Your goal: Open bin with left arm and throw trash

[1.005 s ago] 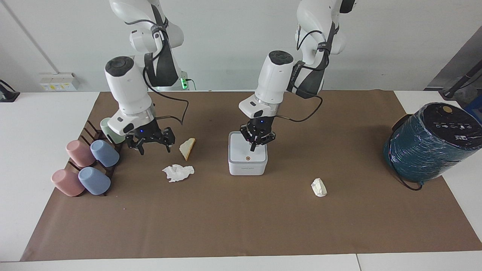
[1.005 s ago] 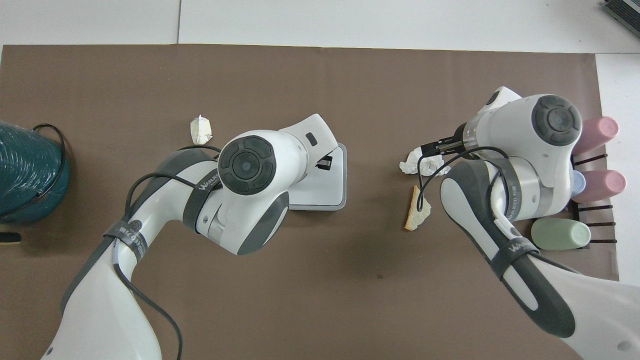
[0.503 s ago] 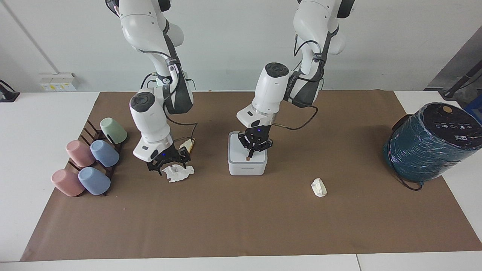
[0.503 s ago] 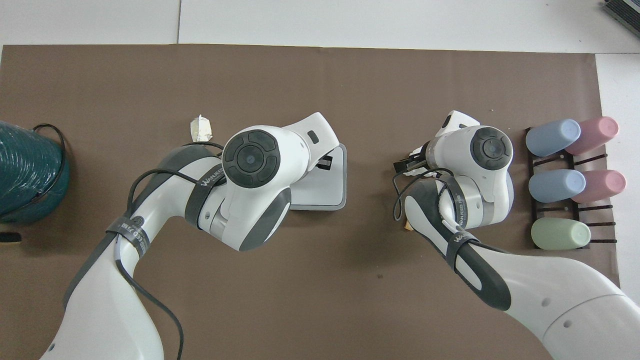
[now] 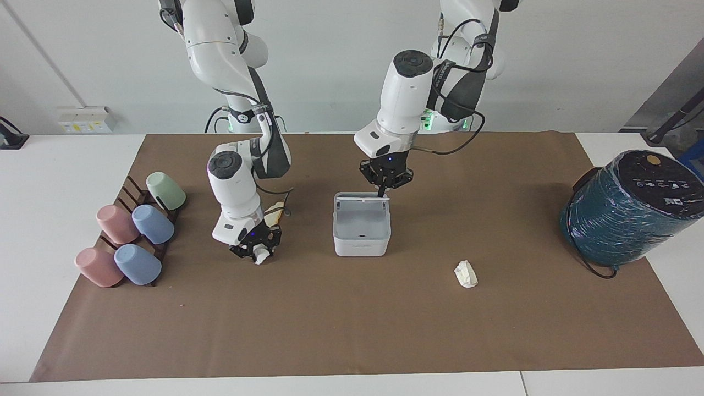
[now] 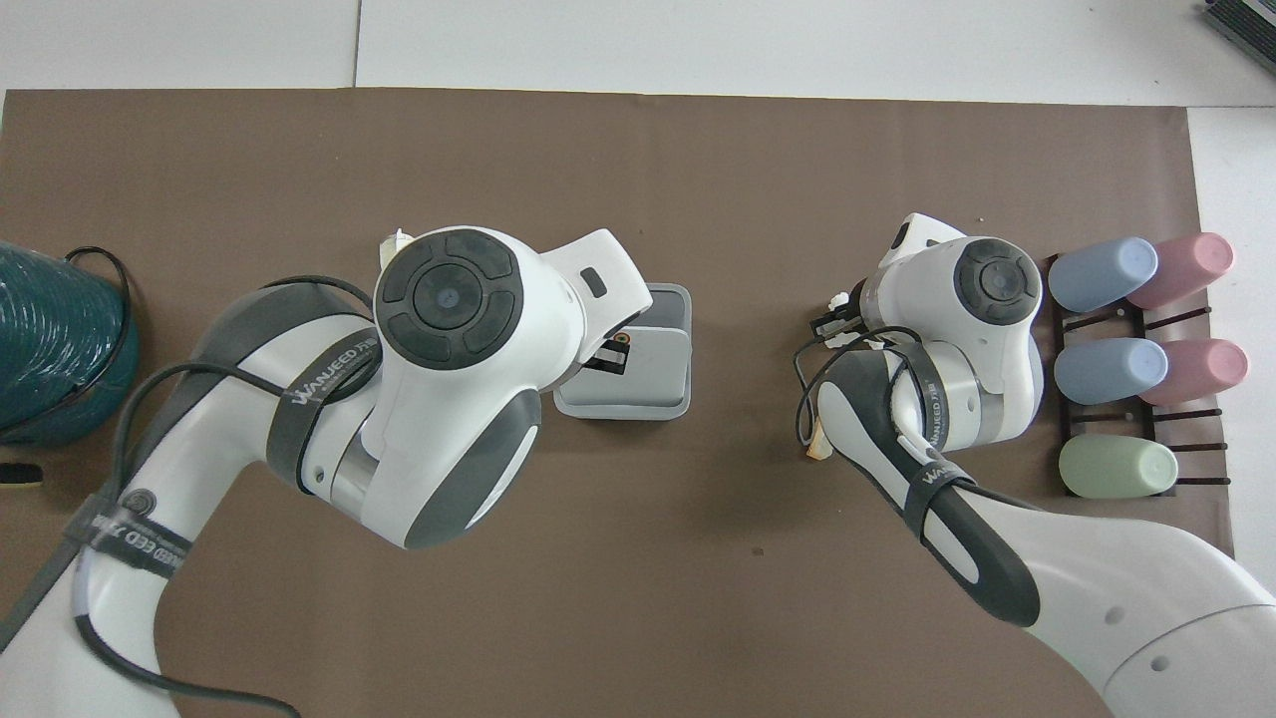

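The white bin (image 5: 362, 245) stands mid-table with its lid (image 5: 363, 199) swung up at the edge nearer to the robots; its inside looks empty. It also shows in the overhead view (image 6: 682, 349). My left gripper (image 5: 382, 190) is shut just above the raised lid's top edge. My right gripper (image 5: 256, 254) is down at the mat, closing on the white tissue wad (image 5: 263, 257). The tan bread wedge (image 5: 274, 211) lies just nearer to the robots, half hidden by that arm. The cream paper wad (image 5: 466, 274) lies farther out, toward the left arm's end.
A rack of pastel cups (image 5: 132, 236) lies at the right arm's end of the mat. A big teal wrapped cylinder (image 5: 627, 209) stands at the left arm's end. Brown paper covers the table.
The left gripper pressed the bin's button, then rose and drew back; the lid sprang open. The right gripper came down from beside the cups onto the tissue wad and is closing on it.
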`<state>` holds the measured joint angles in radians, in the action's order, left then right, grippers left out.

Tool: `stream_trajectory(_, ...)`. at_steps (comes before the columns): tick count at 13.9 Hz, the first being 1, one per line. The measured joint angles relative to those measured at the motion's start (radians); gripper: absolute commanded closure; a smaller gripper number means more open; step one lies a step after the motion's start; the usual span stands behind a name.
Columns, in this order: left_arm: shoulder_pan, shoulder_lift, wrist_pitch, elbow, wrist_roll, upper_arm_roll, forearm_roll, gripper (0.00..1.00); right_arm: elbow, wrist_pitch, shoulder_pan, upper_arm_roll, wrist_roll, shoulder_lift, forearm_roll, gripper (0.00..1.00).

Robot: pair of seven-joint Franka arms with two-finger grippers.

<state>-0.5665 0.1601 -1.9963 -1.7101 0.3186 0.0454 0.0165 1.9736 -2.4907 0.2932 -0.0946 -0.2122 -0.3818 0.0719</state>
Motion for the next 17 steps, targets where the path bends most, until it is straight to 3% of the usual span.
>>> stream_trajectory(3, 0.056, -0.022, 0.041, -0.010, 0.000, -0.012, 0.000, 1.00, -0.016, 0.047, 0.000, -0.002, 0.033, 0.010, 0.008, 1.00)
stream_trajectory(5, 0.110, -0.021, 0.041, -0.015, -0.001, -0.015, 0.000, 0.89, -0.050, 0.104, 0.000, -0.002, 0.078, 0.022, 0.011, 1.00)
stream_trajectory(7, 0.155, -0.021, 0.018, -0.019, -0.006, -0.016, 0.000, 0.68, -0.120, 0.175, 0.001, -0.001, 0.186, 0.033, 0.018, 1.00)
stream_trajectory(8, 0.175, -0.021, -0.015, -0.028, -0.015, -0.017, -0.001, 0.51, -0.166, 0.207, 0.002, 0.006, 0.261, 0.038, 0.036, 1.00)
stream_trajectory(9, 0.194, -0.020, -0.058, -0.043, -0.030, -0.017, -0.001, 0.29, -0.208, 0.227, 0.003, 0.022, 0.345, 0.042, 0.077, 1.00)
stream_trajectory(13, 0.248, 0.000, -0.244, -0.123, -0.082, -0.017, -0.001, 0.25, -0.307, 0.224, 0.014, 0.118, 0.659, 0.045, 0.244, 1.00)
stream_trajectory(17, 0.255, 0.115, -0.414, -0.142, -0.091, -0.017, -0.002, 0.20, -0.316, 0.130, 0.073, 0.181, 0.884, 0.032, 0.265, 1.00)
